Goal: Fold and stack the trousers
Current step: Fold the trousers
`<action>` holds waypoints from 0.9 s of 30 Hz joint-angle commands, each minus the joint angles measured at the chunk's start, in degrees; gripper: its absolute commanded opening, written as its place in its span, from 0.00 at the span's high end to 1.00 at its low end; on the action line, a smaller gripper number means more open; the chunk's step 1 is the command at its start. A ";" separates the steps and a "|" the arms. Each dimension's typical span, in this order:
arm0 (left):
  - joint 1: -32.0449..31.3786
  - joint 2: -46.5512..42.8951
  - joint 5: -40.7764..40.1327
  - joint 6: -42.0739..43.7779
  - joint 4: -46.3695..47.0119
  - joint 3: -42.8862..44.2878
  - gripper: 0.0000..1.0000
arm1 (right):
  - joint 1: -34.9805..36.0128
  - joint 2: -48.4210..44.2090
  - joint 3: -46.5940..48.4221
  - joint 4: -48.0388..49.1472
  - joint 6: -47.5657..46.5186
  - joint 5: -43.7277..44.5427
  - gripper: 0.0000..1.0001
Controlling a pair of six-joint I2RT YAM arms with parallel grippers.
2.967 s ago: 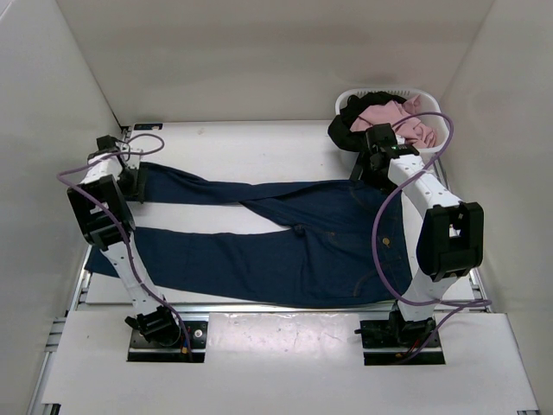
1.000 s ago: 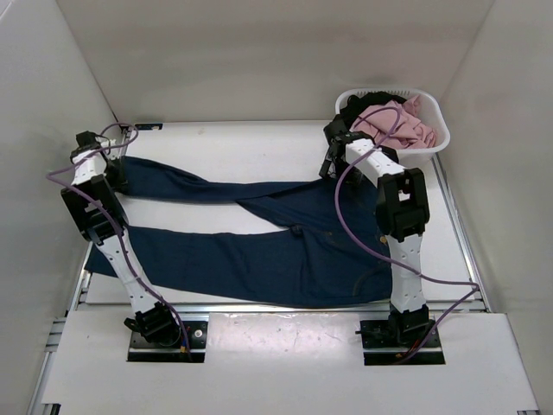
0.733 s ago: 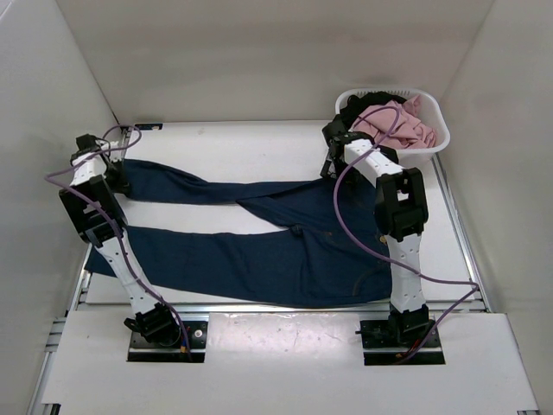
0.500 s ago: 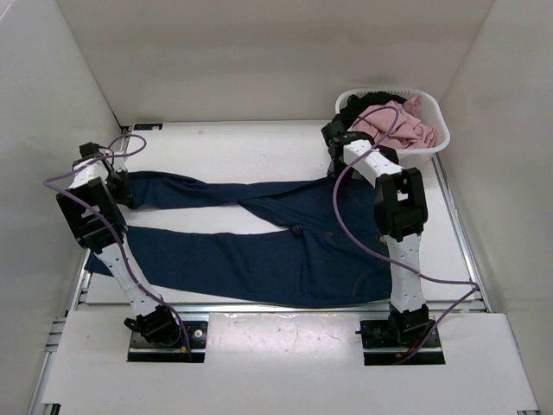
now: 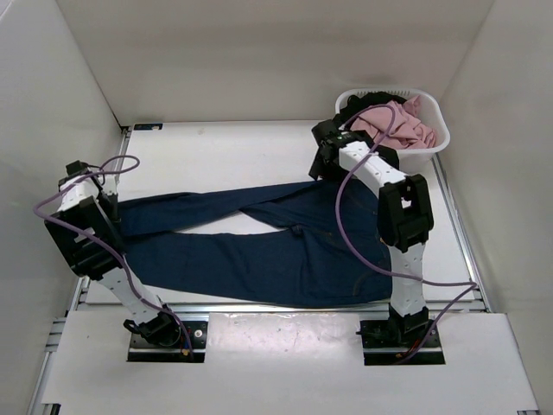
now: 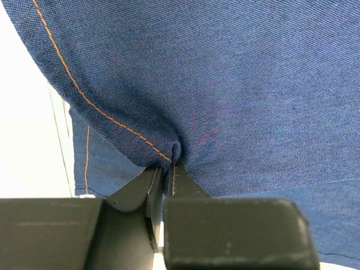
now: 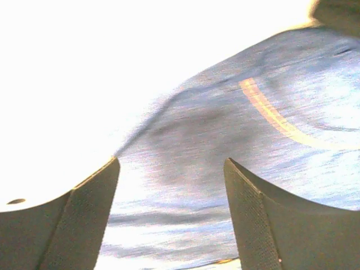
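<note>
The trousers, dark navy jeans, lie spread across the table with the legs to the left and the waist to the right. My left gripper is at the left end of the far leg, shut on a pinched fold of denim beside an orange seam; the jaws meet on the cloth. My right gripper hovers at the far edge of the waist end. Its jaws stand wide open over denim with orange stitching, holding nothing.
A white basket at the back right holds a pink garment and a black garment. White walls enclose the table on three sides. The right arm's purple cable hangs over the trousers.
My left gripper shut on the far leg's end and pulled it nearer, so that leg now lies close to the near leg. The right gripper shifted left along the waist.
</note>
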 commanded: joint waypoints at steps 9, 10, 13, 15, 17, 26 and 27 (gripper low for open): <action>1.12 -6.03 -2.80 1.67 -1.06 -1.36 0.86 | 0.87 12.23 11.01 -4.60 15.44 5.26 0.17; 1.13 -6.04 -2.80 1.67 -1.59 -0.84 0.86 | 0.87 12.84 11.53 -3.91 15.44 5.26 0.17; 1.65 -7.44 -2.80 2.19 -2.20 -0.83 0.86 | 1.39 14.43 12.76 -2.76 13.86 6.13 0.17; 1.65 -7.97 -2.80 2.81 -2.73 -0.31 0.86 | 1.39 16.18 13.56 -2.76 13.33 6.84 0.24; 2.18 -7.97 -2.80 2.81 -2.73 0.30 0.86 | 1.39 16.19 12.95 -2.76 12.72 6.84 0.61; 2.80 -6.83 -2.27 3.87 -4.76 8.55 0.86 | 1.92 4.07 -0.57 1.11 10.87 8.51 1.00; 2.80 -6.31 -2.27 3.87 -5.54 9.62 0.86 | 2.53 1.28 -1.37 1.11 10.18 9.12 1.00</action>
